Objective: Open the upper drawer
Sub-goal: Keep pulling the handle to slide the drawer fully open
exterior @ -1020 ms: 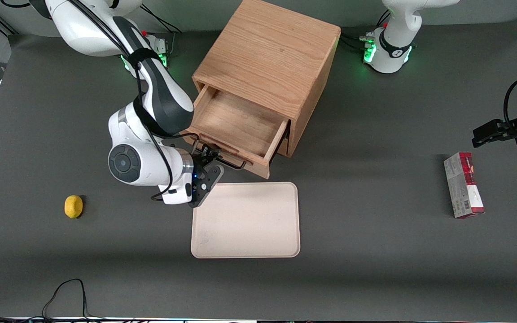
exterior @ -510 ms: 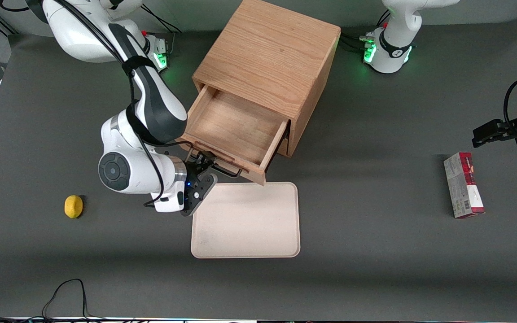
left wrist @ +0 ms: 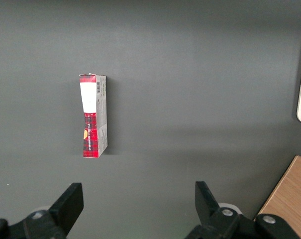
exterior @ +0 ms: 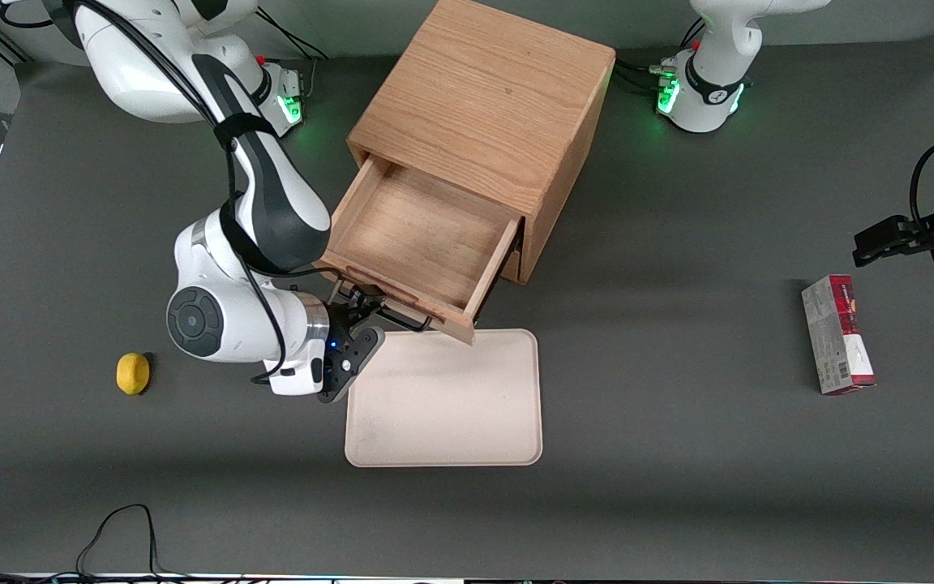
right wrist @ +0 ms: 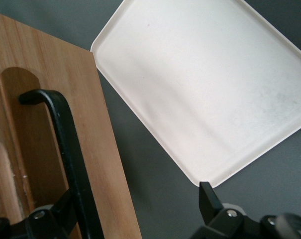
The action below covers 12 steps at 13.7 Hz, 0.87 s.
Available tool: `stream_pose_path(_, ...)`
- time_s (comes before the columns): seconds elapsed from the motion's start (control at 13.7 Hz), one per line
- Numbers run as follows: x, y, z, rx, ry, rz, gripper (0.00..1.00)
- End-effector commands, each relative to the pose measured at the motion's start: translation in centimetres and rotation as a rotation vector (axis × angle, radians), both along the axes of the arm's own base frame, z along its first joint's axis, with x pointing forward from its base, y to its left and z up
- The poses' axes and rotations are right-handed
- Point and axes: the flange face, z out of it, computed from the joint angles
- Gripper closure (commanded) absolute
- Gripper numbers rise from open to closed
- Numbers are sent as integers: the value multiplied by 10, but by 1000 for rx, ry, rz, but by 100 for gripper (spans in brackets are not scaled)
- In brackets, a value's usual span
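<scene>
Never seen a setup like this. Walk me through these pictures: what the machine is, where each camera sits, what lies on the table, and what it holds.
This is a robot arm working at a table. One camera looks down from the front; two ride on the arms' wrists. The arm's pincer is at the black handle of the upper drawer of a wooden cabinet. The drawer is pulled well out and looks empty inside. A cream tray lies on the table nearer the front camera than the cabinet. A lemon lies toward the working arm's end, a red box toward the parked arm's end.
</scene>
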Motion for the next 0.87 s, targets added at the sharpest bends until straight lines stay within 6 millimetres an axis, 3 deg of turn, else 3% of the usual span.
stream_pose_path(0.0,15,-7,-3,-1,-19,-8,0)
stream_pose_path(0.8,38,-33,2,17,-45,-59,0)
